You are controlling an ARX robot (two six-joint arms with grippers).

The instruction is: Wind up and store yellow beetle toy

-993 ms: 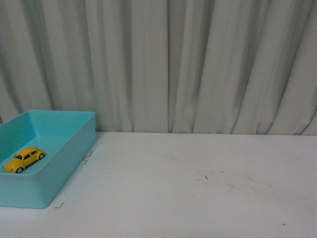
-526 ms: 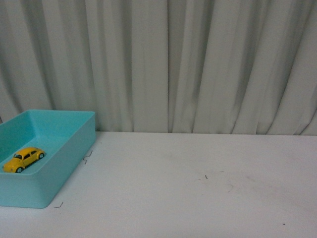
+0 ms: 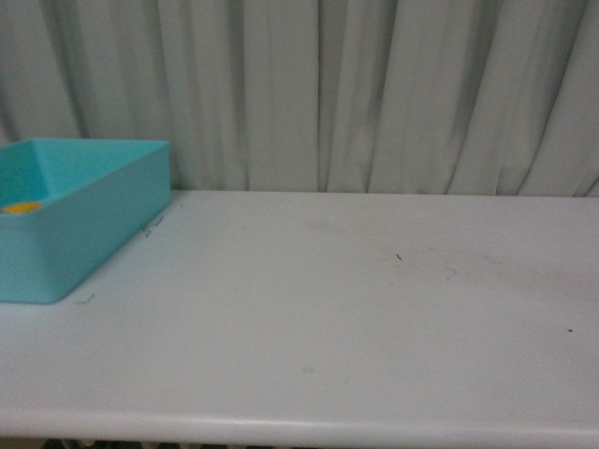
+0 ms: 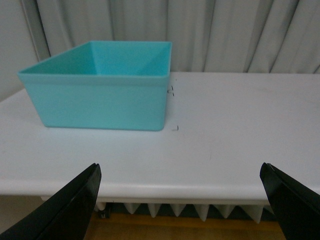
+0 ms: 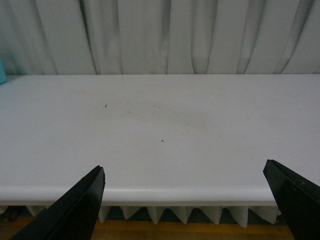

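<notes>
Only a sliver of the yellow beetle toy (image 3: 22,208) shows over the near wall of the teal box (image 3: 84,234) at the table's left in the front view. In the left wrist view the teal box (image 4: 100,105) stands ahead on the table and its walls hide the toy. My left gripper (image 4: 182,187) hangs open before the table's front edge with nothing between its black fingers (image 4: 75,205). My right gripper (image 5: 185,192) is open too, off the front edge further right, empty. Neither arm appears in the front view.
The white table (image 3: 356,309) stretches right of the box, with small dark marks (image 3: 399,256) on it. A pale curtain (image 3: 374,94) closes off the back. The table's front edge (image 4: 200,187) lies just ahead of both grippers, with wooden floor below.
The front view has dropped lower and flatter: the table's front edge now shows, and the box wall hides most of the toy, which lay fully visible inside before.
</notes>
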